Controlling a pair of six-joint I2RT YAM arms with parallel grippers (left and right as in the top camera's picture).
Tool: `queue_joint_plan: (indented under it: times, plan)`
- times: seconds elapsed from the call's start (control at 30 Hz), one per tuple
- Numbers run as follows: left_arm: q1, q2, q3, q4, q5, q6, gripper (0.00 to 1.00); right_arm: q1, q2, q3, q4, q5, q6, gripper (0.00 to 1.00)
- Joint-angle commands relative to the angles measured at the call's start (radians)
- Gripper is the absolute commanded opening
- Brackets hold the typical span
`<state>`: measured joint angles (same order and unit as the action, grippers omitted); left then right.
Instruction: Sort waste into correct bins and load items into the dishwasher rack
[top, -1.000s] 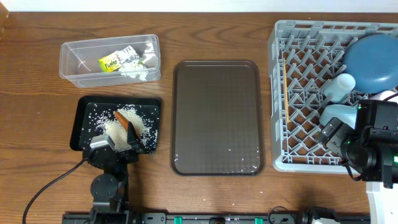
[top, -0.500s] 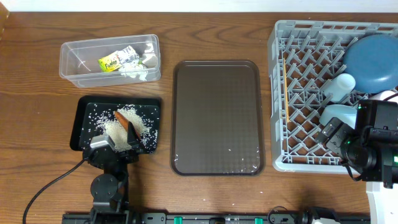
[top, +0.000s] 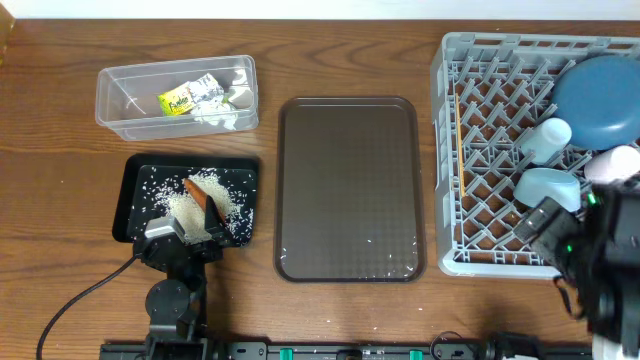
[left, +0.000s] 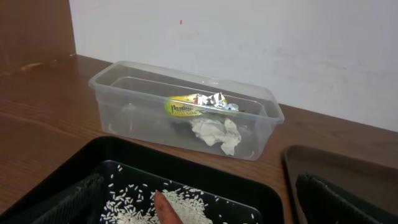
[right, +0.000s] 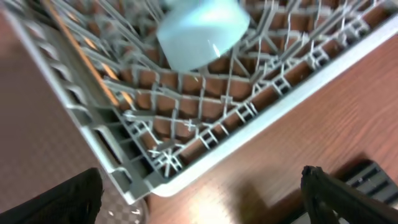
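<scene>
Black tray (top: 135, 200): rice (top: 180, 208), carrot (top: 195, 190); left end effector (left: 199, 210) apart. Grey rack (top: 447, 150): dark blue bowl (top: 600, 100); right end effector (right: 202, 205) apart.

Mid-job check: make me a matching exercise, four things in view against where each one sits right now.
Things
1. carrot
2. printed wrapper
3. dark blue bowl
4. brown serving tray

Places
A. inside the grey rack
B. inside the clear tub
C. directly on the table
D. on the black tray, among rice

Pairs: 1-D, 2-B, 3-A, 4-C.
</scene>
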<state>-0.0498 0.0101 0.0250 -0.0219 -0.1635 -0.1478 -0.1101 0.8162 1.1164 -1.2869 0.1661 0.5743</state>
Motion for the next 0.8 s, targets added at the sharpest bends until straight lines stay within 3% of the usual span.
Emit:
queue_joint_plan:
  times: [0.0,0.33,0.6,0.77]
  plan:
    - [-0.004,-0.006,-0.021,-0.037,-0.002,0.023,0.99,-0.008,-0.124,-0.068,0.068,0.012,0.016,0.99]
    - [-0.004,-0.006,-0.021,-0.037,-0.002,0.023,0.99,-0.006,-0.479,-0.589,0.721,-0.357,-0.127,0.99]
    - [-0.004,-0.006,-0.021,-0.037,-0.002,0.023,0.99,0.039,-0.663,-0.909,1.112,-0.360,-0.127,0.99]
    - [-0.004,-0.006,-0.021,-0.037,-0.002,0.023,0.99,0.045,-0.733,-1.049,1.269,-0.331,-0.127,0.99]
